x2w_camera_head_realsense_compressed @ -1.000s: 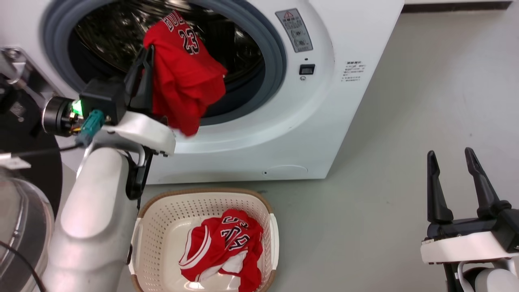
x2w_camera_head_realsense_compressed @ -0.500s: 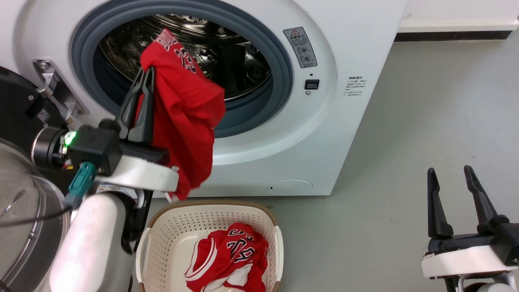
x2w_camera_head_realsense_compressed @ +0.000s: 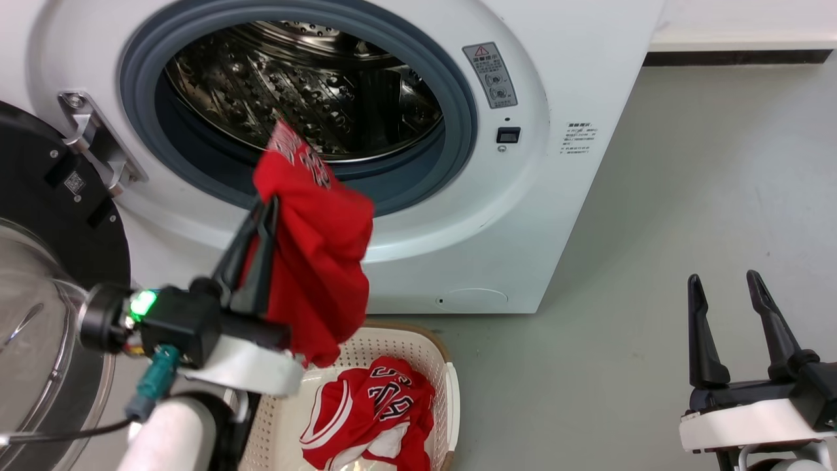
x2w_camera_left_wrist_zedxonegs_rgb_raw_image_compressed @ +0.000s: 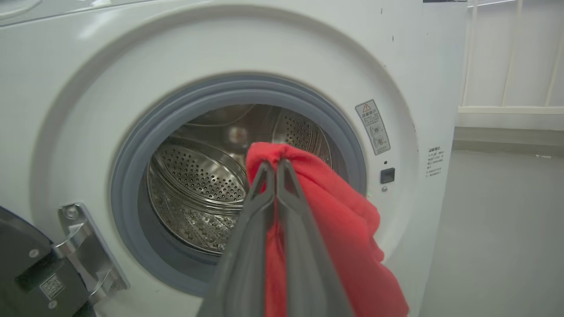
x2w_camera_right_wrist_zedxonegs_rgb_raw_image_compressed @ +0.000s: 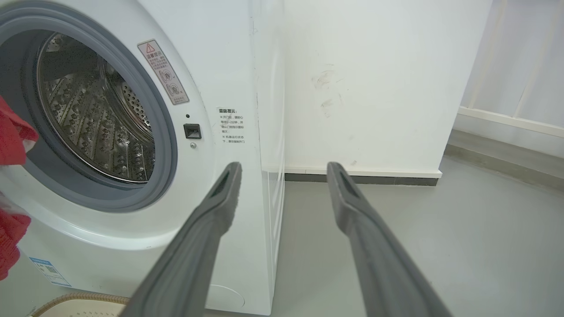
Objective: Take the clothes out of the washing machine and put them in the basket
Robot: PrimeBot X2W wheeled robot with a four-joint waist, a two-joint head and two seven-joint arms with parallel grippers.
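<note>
The left gripper (x2w_camera_head_realsense_compressed: pixel 267 204) is clamped on a red jersey (x2w_camera_head_realsense_compressed: pixel 320 268), its two fingers pressed together with a fold of cloth pinched between them near the tips. The jersey hangs outside the washer (x2w_camera_head_realsense_compressed: pixel 562 216), in front of the lower part of the grey ring (x2w_camera_head_realsense_compressed: pixel 461 111), and drapes down to the right of the fingers. White-and-black lettering shows at its top edge. Its lowest corner hangs above the far left part of the basket (x2w_camera_head_realsense_compressed: pixel 418 333), and whether it touches the rim cannot be told. The basket stands on the floor (x2w_camera_head_realsense_compressed: pixel 654 196) just in front of the washer, partly hidden by the left arm. A second jersey (x2w_camera_head_realsense_compressed: pixel 373 412) lies crumpled inside it, toward its right side, with black-and-white lettering facing up. The drum (x2w_camera_head_realsense_compressed: pixel 294 85) shows its perforated steel wall through the opening. The door (x2w_camera_head_realsense_compressed: pixel 46 216) is swung wide open at the washer's left, hinged on the front panel. The right gripper (x2w_camera_head_realsense_compressed: pixel 722 280) is spread wide and holds nothing. It sits low at the right over the floor, well apart from washer and basket, its fingers pointing toward the washer's right corner
</note>
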